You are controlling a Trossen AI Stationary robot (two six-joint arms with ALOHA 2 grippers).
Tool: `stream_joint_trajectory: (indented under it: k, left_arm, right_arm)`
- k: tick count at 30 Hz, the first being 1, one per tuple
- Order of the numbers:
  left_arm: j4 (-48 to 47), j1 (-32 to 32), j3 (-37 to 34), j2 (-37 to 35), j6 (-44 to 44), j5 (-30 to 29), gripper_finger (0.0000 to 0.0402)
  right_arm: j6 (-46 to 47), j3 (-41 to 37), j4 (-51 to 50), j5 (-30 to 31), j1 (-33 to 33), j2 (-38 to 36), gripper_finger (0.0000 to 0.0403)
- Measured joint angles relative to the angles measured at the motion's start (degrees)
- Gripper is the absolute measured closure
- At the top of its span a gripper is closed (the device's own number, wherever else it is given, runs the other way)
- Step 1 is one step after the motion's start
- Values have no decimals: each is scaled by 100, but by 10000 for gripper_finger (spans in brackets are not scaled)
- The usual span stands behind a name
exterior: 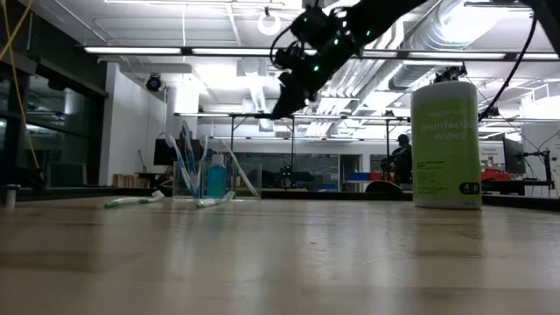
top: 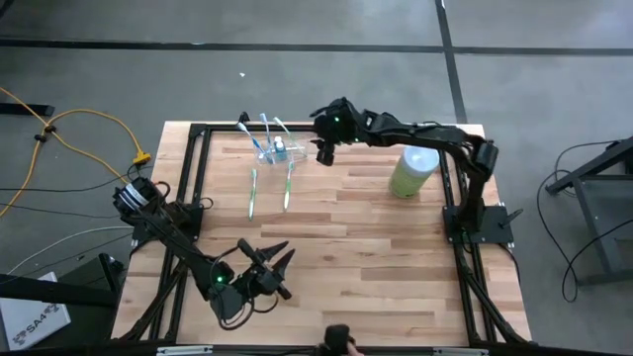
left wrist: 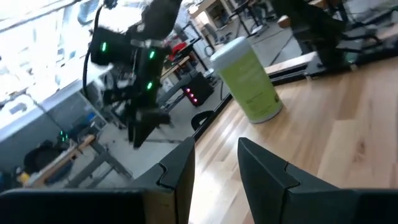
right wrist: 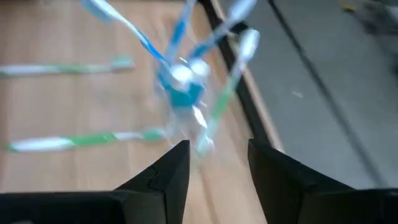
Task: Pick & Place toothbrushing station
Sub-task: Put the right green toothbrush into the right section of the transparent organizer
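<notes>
The right gripper [top: 324,153] hangs above the table's far edge, just beside the toothbrushing station [top: 278,150]; its 2 fingers [right wrist: 171,171] stand parted with nothing between them, touching nothing. The station, a clear holder, sits near the far edge with several toothbrushes leaning out of it and a small blue bottle [exterior: 216,181] inside; 2 green toothbrushes [top: 253,192] lie flat on the wood just in front of it. The left gripper [top: 269,265] moves high above the table, jaws apart and empty. A light green canister [top: 412,172] stands on the wooden table [top: 376,257] to the right; beyond lies grey floor with a yellow cable [top: 89,124].
</notes>
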Motion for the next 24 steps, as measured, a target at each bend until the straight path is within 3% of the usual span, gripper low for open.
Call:
stream_joint_trajectory:
  k: [3,6,14,20,24]
  left_arm:
    - [-2,235,0,0,-292,1,286]
    - [-4,496,0,0,-538,-2,286]
    - [-8,1079,-4,0,-502,0,286]
    - [-50,1528,-381,0,-1052,26,286]
    - [-95,1859,-785,0,-1865,824,286]
  right_arm:
    - [37,1,-828,666,149,-310,250]
    - [403,4,-1513,954,294,-612,250]
    - [1470,1,-3366,1124,585,-1401,250]
    - [2094,1,-4392,1125,889,-1966,250]
    - [2549,1,-4802,1109,1223,-2267,250]
